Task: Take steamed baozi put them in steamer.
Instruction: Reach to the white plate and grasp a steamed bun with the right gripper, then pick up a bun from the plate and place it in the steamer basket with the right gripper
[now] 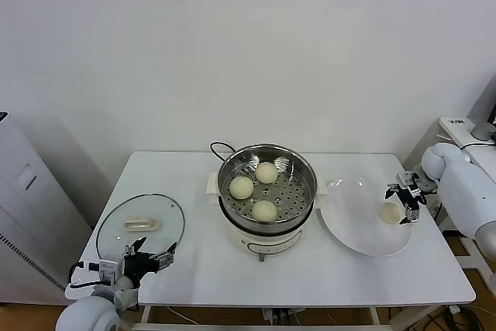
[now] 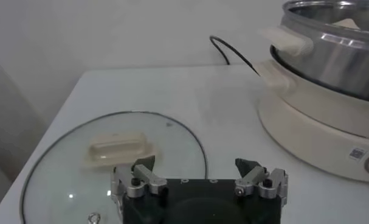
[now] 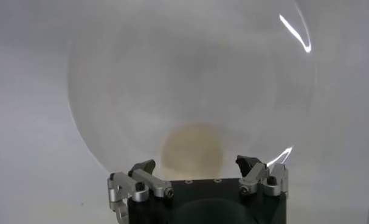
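Note:
Three cream-white baozi lie in the shiny steel steamer on its white cooker base at the table's middle. A fourth baozi lies on the white plate to the right; in the right wrist view the baozi sits just ahead of the jaws. My right gripper is open, right above that baozi, with fingers either side of it. My left gripper is open and empty at the table's front left, beside the glass lid; the steamer shows in its wrist view.
A round glass lid with a white handle lies flat at the left of the table. A black cord runs behind the cooker. A white appliance stands off the table's left side. The table's front edge is close to the left gripper.

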Controlling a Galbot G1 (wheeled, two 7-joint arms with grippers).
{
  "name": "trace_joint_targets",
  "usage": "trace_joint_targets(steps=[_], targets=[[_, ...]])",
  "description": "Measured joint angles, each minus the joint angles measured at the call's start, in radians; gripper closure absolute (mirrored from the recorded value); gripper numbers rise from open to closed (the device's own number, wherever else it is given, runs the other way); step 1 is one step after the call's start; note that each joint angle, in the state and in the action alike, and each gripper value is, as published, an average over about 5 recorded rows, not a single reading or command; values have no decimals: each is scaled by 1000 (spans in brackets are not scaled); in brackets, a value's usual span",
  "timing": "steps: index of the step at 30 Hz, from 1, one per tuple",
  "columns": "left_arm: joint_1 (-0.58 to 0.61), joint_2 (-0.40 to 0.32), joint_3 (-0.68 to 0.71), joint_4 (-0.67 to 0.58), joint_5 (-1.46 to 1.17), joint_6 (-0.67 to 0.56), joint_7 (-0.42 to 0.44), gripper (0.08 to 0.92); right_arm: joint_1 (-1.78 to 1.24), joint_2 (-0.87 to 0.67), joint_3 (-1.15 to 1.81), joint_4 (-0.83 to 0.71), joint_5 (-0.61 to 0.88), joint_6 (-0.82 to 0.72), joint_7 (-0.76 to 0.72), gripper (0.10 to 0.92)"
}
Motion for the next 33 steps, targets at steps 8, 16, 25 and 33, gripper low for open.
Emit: trace_joint_targets(steps=[8, 16, 25, 33], targets=[[1, -7, 1, 1, 1, -2, 0, 177, -4, 18, 35, -30, -24, -9, 10, 407], [0, -11, 1, 1, 2, -3, -1, 177, -9, 25, 59, -44, -27, -24, 17, 508], [2, -15, -4, -6, 4, -1, -3, 177, -2, 7, 38, -13, 20, -62, 13, 543], [11, -15, -16, -17, 7, 8, -8, 177, 62, -70, -120, 122, 211, -159, -19, 542]])
